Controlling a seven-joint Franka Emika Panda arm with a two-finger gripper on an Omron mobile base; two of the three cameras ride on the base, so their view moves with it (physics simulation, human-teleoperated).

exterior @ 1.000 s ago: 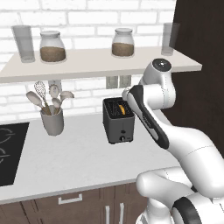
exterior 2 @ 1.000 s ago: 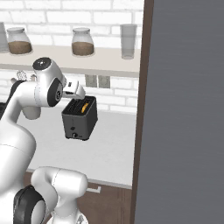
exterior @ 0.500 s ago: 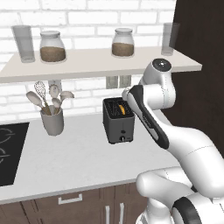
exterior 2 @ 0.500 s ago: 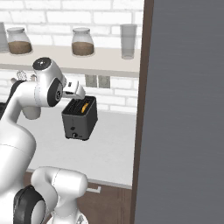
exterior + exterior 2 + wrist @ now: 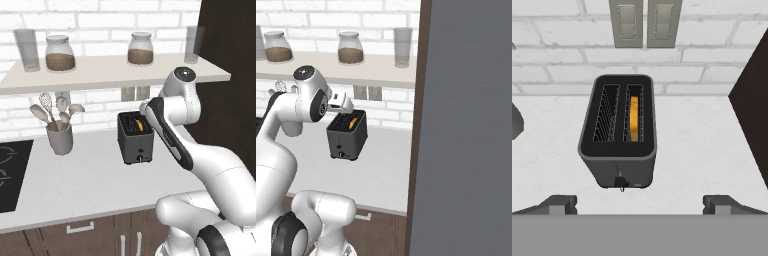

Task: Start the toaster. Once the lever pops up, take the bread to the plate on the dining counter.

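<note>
Toaster (image 5: pixel 136 137) on the white surface (image 5: pixel 80 185), with the bread (image 5: pixel 634 119) inside, and the jaws spread wide above it.

At the far left a black cooktop (image 5: pixel 10 175) is set in the surface, and next to it a pale crock (image 5: pixel 60 140) holds utensils. Above, a shelf (image 5: pixel 100 75) carries two glasses and two jars. In the middle the dark grey toaster stands upright near the brick wall, below two wall switches (image 5: pixel 645 22). In the hand view the bread sits in the right slot; only its yellow-orange edge shows. The gripper (image 5: pixel 640 202) hangs over the toaster front, apart from it, holding nothing. At the right a dark panel (image 5: pixel 466 125) rises.
</note>
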